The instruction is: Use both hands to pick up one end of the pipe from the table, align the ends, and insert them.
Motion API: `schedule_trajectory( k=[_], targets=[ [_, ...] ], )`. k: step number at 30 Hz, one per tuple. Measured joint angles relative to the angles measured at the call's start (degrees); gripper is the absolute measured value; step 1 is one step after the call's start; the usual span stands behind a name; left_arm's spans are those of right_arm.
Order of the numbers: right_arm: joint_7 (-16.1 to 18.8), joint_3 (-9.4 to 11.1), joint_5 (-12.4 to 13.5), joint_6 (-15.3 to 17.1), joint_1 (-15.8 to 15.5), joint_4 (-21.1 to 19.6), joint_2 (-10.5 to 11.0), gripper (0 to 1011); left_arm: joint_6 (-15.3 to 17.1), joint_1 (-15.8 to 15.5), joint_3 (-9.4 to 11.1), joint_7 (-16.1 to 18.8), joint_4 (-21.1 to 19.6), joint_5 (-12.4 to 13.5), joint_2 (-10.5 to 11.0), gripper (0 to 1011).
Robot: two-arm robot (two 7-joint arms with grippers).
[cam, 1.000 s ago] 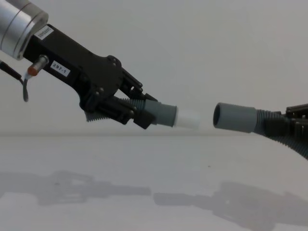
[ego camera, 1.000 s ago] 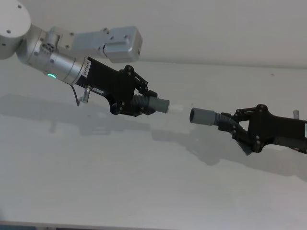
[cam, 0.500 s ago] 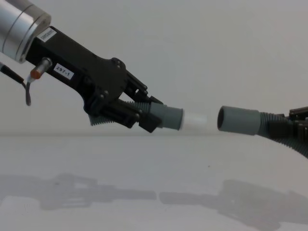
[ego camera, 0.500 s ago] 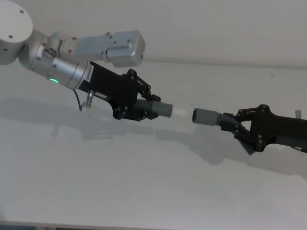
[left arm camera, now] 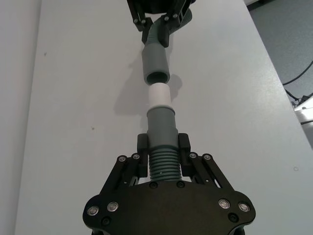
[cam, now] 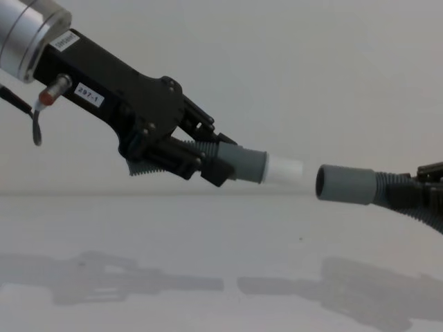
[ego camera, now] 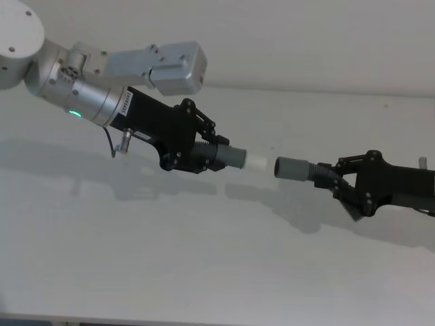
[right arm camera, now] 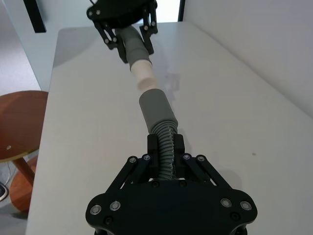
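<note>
Tools on both arms were up off the white surface [ego camera: 204, 272] when I checked the feeds, each pinching its own piece of corrugated hose. From the head camera, the left tool [ego camera: 204, 153] reached in from the upper left on its silver wrist [ego camera: 85, 102] with the green light ring lit, its black fingers [cam: 163, 162] pressed onto the left hose piece [ego camera: 204, 151] just behind the grey cuff [ego camera: 232, 158]. A narrower white tube [ego camera: 255, 163] stuck out of that cuff toward the right. The right tool [ego camera: 353, 193] came in from the right edge, lower down, clamped on the right hose piece [ego camera: 323, 174], whose open cuff [ego camera: 291, 168] faced the white tube. In the chest camera I saw the white tube [cam: 284, 171] and the open cuff [cam: 346, 185] near each other but apart, with a small gap of background between them, the right cuff sitting slightly lower than the tube. Through the left wrist camera the tube [left arm camera: 158, 95] and the facing cuff [left arm camera: 156, 63] looked roughly in line, tip just short of the mouth. Shadows of both arms lay on the surface beneath them.
</note>
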Motion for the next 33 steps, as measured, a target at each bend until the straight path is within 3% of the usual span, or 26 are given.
schedule_trajectory(
  k=[23, 33],
  targets=[
    [0.04, -1.86, -1.12, 0.32, 2.49, 1.42, -0.62, 175, -1.16, -1.63, 1.19, -2.31, 0.63, -1.25, -0.34, 348],
    [-0.02, -2.06, -0.99, 0.21, 2.56, 1.24, -0.46, 175, -1.07, -1.6, 1.24, -0.82, 0.17, -1.11, 0.03, 348]
  ],
)
